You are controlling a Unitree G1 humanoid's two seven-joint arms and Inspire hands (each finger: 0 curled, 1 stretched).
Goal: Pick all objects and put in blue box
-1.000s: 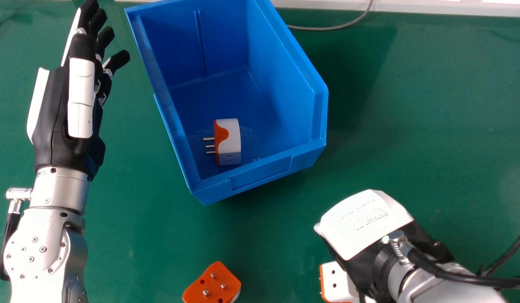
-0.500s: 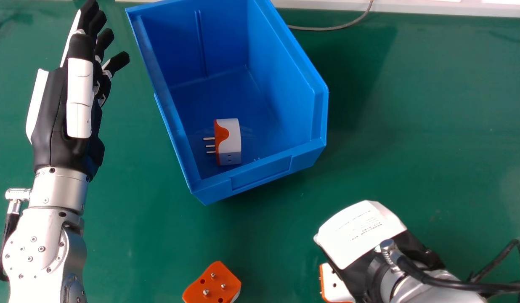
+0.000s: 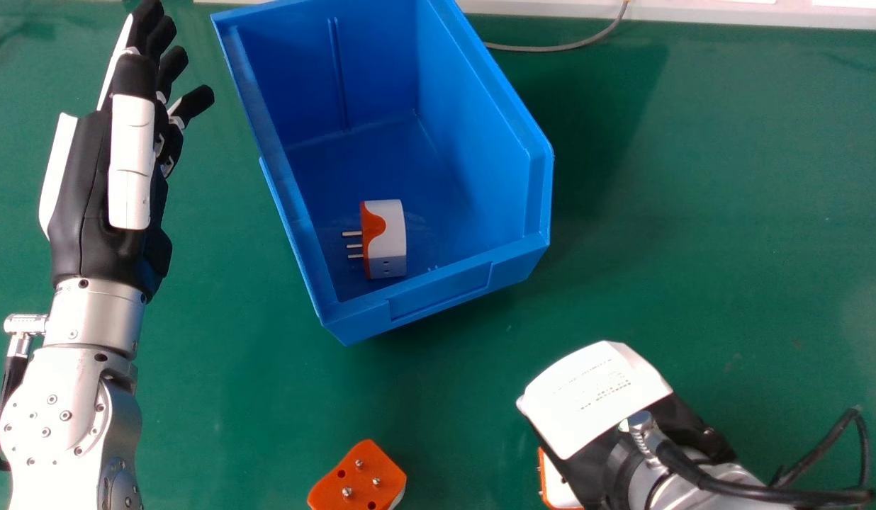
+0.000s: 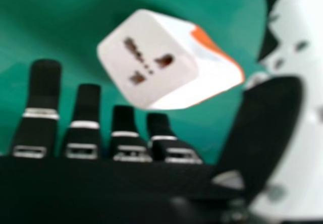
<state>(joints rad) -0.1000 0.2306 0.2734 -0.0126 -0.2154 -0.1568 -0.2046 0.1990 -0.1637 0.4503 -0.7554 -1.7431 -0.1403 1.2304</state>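
Now, fingers mostly spread, your right hand (image 4: 44, 90) is beside the white plug (image 4: 151, 62).
You can't tell if they touch its smooth, rounded, slotted block. Leftward, the orange plug (image 3: 356, 478) lies pins up on the flat green table (image 3: 707, 248). Beyond, your stiff-walled box (image 3: 438, 292) holds one plug (image 3: 386, 241); two seem left. Your left hand (image 3: 131, 163) is left of it, fingers straight.

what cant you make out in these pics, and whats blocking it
- Blue box: far rim, head view, cut off by the top edge.
- Upturned adapter: near end, head view, cut off by the bottom edge; its underside faces the table.
- Adapter by the right hand: most of it, head view, behind that hand.
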